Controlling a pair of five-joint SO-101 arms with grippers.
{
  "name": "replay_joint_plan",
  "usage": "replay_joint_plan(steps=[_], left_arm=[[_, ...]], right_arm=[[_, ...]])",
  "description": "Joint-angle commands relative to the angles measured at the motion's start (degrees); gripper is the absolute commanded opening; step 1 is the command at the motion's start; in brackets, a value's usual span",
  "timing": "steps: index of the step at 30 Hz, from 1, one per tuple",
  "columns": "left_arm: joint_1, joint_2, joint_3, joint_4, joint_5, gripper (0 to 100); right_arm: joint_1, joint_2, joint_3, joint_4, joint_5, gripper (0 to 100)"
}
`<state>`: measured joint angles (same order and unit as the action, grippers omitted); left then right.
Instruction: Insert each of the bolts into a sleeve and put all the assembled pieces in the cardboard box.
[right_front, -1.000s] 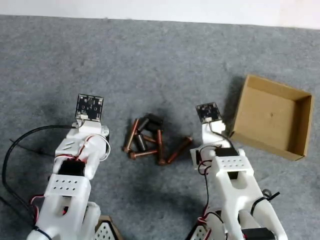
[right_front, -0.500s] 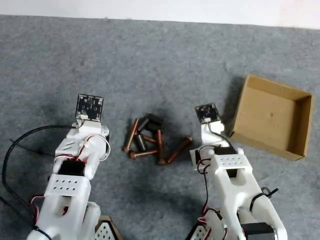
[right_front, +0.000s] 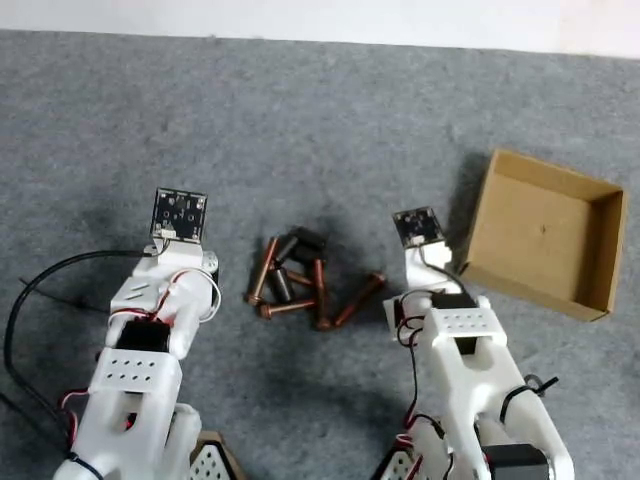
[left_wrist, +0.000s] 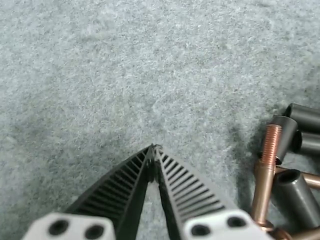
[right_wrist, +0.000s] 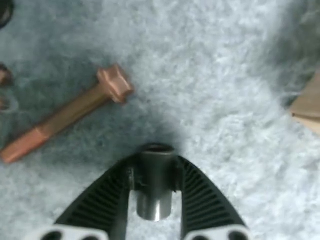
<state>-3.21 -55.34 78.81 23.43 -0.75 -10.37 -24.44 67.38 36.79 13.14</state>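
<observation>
Several copper bolts (right_front: 318, 290) and black sleeves (right_front: 283, 284) lie in a loose pile between the two arms. My left gripper (left_wrist: 152, 148) is shut with nothing in it, low over bare carpet just left of the pile; a bolt (left_wrist: 267, 165) and sleeves (left_wrist: 305, 117) lie beside it. My right gripper (right_wrist: 156, 156) is shut on a black sleeve (right_wrist: 155, 186), whose open end points forward. One bolt (right_wrist: 70, 117) lies on the carpet just ahead of it, at the pile's right edge (right_front: 358, 300). The cardboard box (right_front: 545, 290) stands empty at the right.
Grey carpet (right_front: 300, 120) covers the table, bare behind the pile. A corner of the box (right_wrist: 307, 107) shows close to the right gripper. Black cables (right_front: 40, 290) run beside the left arm (right_front: 165, 290), and the right arm (right_front: 455, 340) stands close to the box's front wall.
The right arm's lower part has shifted very slightly. The pile, the box and the left arm stay as they were.
</observation>
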Motion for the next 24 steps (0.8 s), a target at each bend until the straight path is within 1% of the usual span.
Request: replay_joint_plan(steps=[1,5,10,16,18,20,24], left_arm=[[-0.3,-1.4,-0.2,-1.1,-0.5,1],[-0.4,-1.4,-0.2,-1.1,-0.5,1],[-0.4,-1.5,-0.2,-1.1,-0.5,1],[-0.5,-1.5,-0.2,-1.1,-0.5,1],[-0.5,-1.5,-0.2,-1.1,-0.5,1],[-0.2,-1.4,-0.1,-1.1,-0.5,1],[-0.2,-1.3,-0.1,-1.1,-0.4,1]], right_arm=[[-0.5,-1.4,-0.4,-0.5,1.4,0.5],[-0.5,-12.8,1.2,-0.5,1.4,0.5],[-0.6,-33.3,14.2,-4.1,1.4,0.4],[-0.6,-57.5,25.5,-3.8,1.5,0.4],[-0.6,-64.6,28.3,-1.6,1.6,0.4],[-0.6,-70.9,29.9,2.9,1.7,0.4],[-0.7,-81.3,30.6,9.9,1.8,0.4]])
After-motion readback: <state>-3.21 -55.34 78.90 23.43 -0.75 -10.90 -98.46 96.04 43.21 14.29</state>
